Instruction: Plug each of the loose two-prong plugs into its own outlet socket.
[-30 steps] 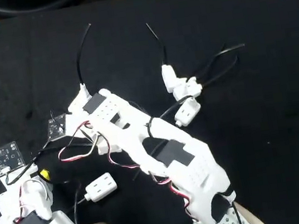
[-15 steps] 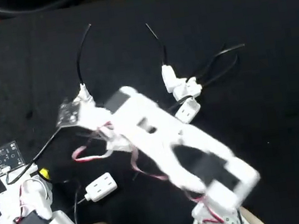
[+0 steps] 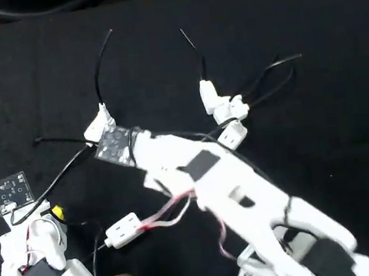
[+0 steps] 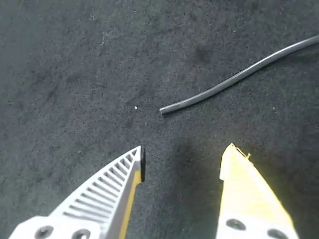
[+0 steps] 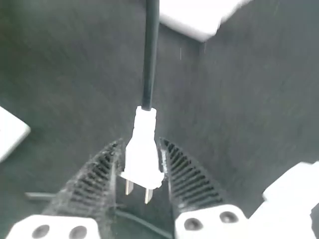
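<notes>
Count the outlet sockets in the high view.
3. The front socket lies left of the right arm, low in frame. Two sit together on its other side: the free socket, and the far socket, seemingly joined to a plug. The arm may hide others.

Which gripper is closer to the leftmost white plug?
Right. The right gripper has the plug between its jaws. The left gripper hangs open over cloth near a loose cable end, apart from the plug.

Pincer (image 4: pixel 185 147) gapes, apparently above a cable end (image 4: pixel 167 107).
</notes>
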Controlling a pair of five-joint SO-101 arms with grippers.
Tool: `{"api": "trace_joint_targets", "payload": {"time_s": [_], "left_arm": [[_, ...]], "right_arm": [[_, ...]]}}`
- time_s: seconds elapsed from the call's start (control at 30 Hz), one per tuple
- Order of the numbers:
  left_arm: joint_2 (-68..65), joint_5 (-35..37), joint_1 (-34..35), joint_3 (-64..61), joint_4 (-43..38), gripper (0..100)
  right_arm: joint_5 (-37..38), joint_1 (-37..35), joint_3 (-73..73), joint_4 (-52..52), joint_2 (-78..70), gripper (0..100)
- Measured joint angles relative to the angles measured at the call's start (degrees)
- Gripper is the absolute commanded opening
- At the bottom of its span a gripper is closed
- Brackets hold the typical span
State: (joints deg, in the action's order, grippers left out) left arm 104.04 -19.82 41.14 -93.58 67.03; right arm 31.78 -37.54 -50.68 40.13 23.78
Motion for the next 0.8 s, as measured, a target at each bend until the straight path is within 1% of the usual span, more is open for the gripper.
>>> {"api": "trace_joint_targets", "payload": {"time_s": [0.03,0.1,0.2,0.37,0.53,0.67,0.8], "left_arm": [[0.0,0.0,0.0,0.0,0.0,25],[0.0,0.0,0.0,0.0,0.0,25],[0.0,0.0,0.0,0.0,0.0,25],[0.0,-1.3,0.0,-0.9,0.0,25],[0.0,-1.8,0.0,-0.9,0.0,25],[0.0,-1.8,0.0,-0.9,0.0,25],[0.0,-1.8,0.0,-0.9,0.0,25]], "right_arm": [[1.0,0.9,0.8,-0.1,-3.3,3.5],[2.3,1.1,3.7,0.4,-10.4,10.2],[2.6,1.1,10.4,5.0,-20.1,18.6],[2.3,1.1,21.3,14.4,-30.9,19.4],[2.3,1.1,26.5,21.4,-32.1,19.4],[2.6,1.3,28.0,22.5,-32.1,19.1],[6.3,3.9,29.5,22.2,-32.2,19.1]]}}
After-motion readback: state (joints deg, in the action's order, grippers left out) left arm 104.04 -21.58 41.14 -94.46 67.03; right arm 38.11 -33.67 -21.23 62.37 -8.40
